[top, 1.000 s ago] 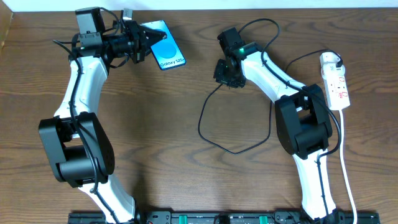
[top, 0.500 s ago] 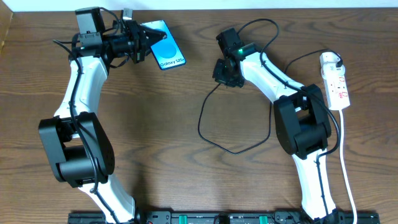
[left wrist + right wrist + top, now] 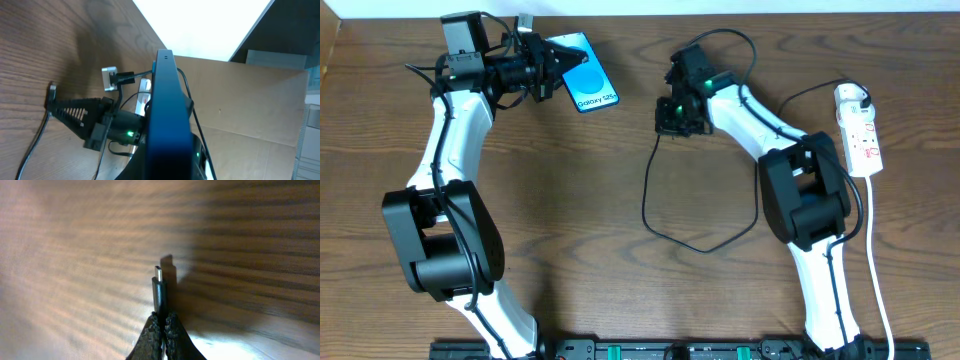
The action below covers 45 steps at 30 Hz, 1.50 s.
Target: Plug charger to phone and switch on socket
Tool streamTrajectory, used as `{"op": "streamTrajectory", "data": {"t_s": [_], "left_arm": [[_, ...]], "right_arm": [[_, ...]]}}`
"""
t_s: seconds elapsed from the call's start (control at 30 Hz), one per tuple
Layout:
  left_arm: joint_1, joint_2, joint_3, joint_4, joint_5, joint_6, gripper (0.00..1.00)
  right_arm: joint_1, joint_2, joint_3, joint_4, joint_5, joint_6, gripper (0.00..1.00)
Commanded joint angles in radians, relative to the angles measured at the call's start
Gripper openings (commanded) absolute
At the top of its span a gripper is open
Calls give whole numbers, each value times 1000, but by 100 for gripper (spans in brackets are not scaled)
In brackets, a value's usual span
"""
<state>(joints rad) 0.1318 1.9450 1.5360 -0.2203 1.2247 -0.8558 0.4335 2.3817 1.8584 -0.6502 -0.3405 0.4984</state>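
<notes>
Misalignment is the chief risk: the charger's [image 3: 159,287] connector tip pokes only slightly past the right gripper [image 3: 164,326], which is pinched tight on it. A small tilt could scrape it on the phone's [image 3: 588,80] frame or twist it loose. The right arm reaches toward eleven o'clock, wrist bent downward. The left gripper [image 3: 556,66], at eleven o'clock in the overhead view, is clamped on the phone's edge. The socket [image 3: 860,128] lies at two o'clock, well apart.

The dark brown wood-grain table [image 3: 570,200] carries a thin black charger cable [image 3: 643,205], its loop lying a little toward 4 o'clock from centre. A narrow white power strip with red marks [image 3: 860,135] lies at the 2 o'clock edge, and its white cord [image 3: 877,280] trails to 5 o'clock.
</notes>
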Motion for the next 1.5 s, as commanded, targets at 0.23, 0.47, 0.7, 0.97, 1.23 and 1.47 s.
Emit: {"op": "streamTrajectory", "data": {"t_s": [0.23,0.47,0.7,0.97,1.23,1.47], "left_arm": [[3,-26,18,4,32,17,7],[3,-26,18,5,32,16,7],[3,-26,18,16,33,5,7],[3,-26,18,156,69,-89,7],[32,-26,18,169,68,-91,7],[118,-26,18,169,69,-92,7]], "right_arm": [[-169,-55,0,-41,-769,-512,1],[-208,-126,0,-218,-863,-696,1],[-196,-183,0,-443,-927,-970,1],[-150,-184,0,-515,-951,-1083,1],[-106,-184,0,-262,-433,-416,10],[35,-183,0,-238,34,-93,64]]}}
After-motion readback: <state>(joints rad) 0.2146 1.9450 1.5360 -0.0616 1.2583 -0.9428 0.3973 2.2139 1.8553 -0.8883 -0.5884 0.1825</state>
